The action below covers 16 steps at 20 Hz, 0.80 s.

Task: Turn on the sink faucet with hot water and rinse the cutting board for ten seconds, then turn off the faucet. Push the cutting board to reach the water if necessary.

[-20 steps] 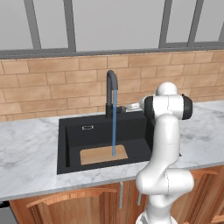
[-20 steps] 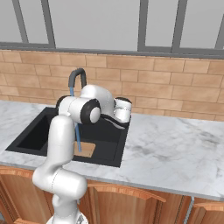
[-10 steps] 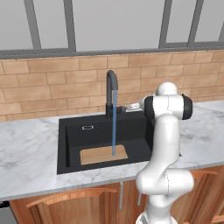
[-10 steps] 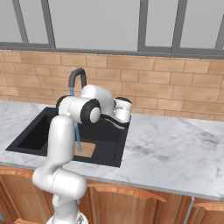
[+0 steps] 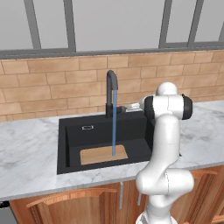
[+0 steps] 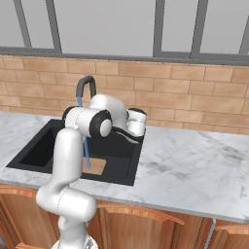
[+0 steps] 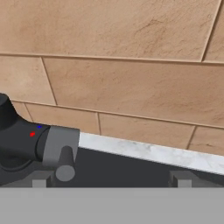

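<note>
The black sink point(image 5: 70, 144) point(image 6: 34, 146) holds the light-brown cutting board point(image 5: 103, 154) point(image 6: 96, 168) flat on its floor. A thin blue stream of water point(image 5: 114, 127) point(image 6: 86, 153) falls from the dark gooseneck faucet point(image 5: 111, 89) point(image 6: 83, 83) onto the board's right part. My gripper point(image 5: 131, 106) point(image 7: 111, 179) hovers just right of the faucet's base, pointing at the brick wall. It is open, its fingertips point(image 7: 41, 179) far apart. The faucet's grey lever point(image 7: 64, 162) stands by the left fingertip, beside the dark base point(image 7: 17, 140) with red and blue dots.
A marble counter point(image 5: 26, 153) point(image 6: 194, 165) surrounds the sink. The brick backsplash point(image 5: 52, 87) point(image 7: 131, 65) rises close behind the gripper, under a window. My white arm point(image 5: 166, 131) crosses the sink's right edge. Wooden cabinet fronts point(image 6: 146, 223) lie below.
</note>
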Available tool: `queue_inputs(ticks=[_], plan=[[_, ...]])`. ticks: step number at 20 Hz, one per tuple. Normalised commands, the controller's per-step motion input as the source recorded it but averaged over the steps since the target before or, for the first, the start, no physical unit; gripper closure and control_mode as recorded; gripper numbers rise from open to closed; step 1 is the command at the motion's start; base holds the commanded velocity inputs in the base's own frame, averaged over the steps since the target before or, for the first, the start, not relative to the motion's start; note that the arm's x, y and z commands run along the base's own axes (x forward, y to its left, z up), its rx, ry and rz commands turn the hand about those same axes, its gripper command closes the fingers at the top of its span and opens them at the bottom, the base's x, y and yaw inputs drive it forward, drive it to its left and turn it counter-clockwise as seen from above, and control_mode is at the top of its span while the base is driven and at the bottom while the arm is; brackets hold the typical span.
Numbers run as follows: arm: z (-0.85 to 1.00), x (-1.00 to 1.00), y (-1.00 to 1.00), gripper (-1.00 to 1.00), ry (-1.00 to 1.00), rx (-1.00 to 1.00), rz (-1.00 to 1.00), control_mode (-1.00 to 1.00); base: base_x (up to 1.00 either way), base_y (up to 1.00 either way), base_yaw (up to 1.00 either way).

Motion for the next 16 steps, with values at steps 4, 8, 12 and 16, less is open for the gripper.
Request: queue_inputs(ticks=[4, 8, 12, 16], plan=[[0.0, 0.0, 0.0, -1.0, 0.0, 0.0, 0.0, -1.0, 0.0, 0.0, 0.0], [0.0, 0.0, 0.0, -1.0, 0.0, 0.0, 0.0, -1.0, 0.0, 0.0, 0.0], [0.0, 0.0, 0.0, -1.0, 0.0, 0.0, 0.0, -1.0, 0.0, 0.0, 0.0], [0.0, 0.0, 0.0, -1.0, 0.0, 0.0, 0.0, -1.0, 0.0, 0.0, 0.0]])
